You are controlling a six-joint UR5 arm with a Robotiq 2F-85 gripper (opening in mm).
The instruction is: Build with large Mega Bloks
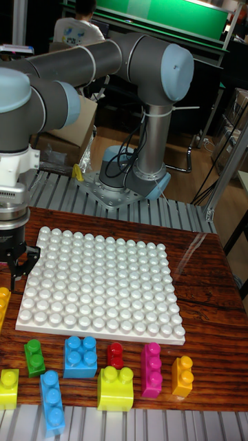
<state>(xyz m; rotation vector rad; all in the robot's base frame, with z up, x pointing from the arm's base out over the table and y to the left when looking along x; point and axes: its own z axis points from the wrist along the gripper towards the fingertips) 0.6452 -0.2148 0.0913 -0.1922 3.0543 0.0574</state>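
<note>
Dark wood-grain bench under bright light, ribbed metal strips along its near and far edges, workshop clutter and a seated person behind. White studded baseplate lying flat mid-bench, bare of bricks.

Along the near edge, a loose row of blocks, all apart from the plate: green block, large blue block, small red block, tall pink block, orange block, yellow-green block, long blue block, and a yellow-green one cut off at the left.

Likely hollow moulded plastic: light, stiff, smooth-walled, a little slippery. Best taken across two flat opposite side walls, low enough to clear the rounded studs, which would roll out of a pinch. Press-fit onto the plate probably wanting a square, firm push straight down.

Pincer hanging at the plate's left edge, fingers parted moderately, nothing between them.

Hard to make out: an orange-yellow piece at the left border, mostly out of frame. Left portion of the bench and the arm's wrist cropped. Small yellow object by the robot base unclear.
</note>
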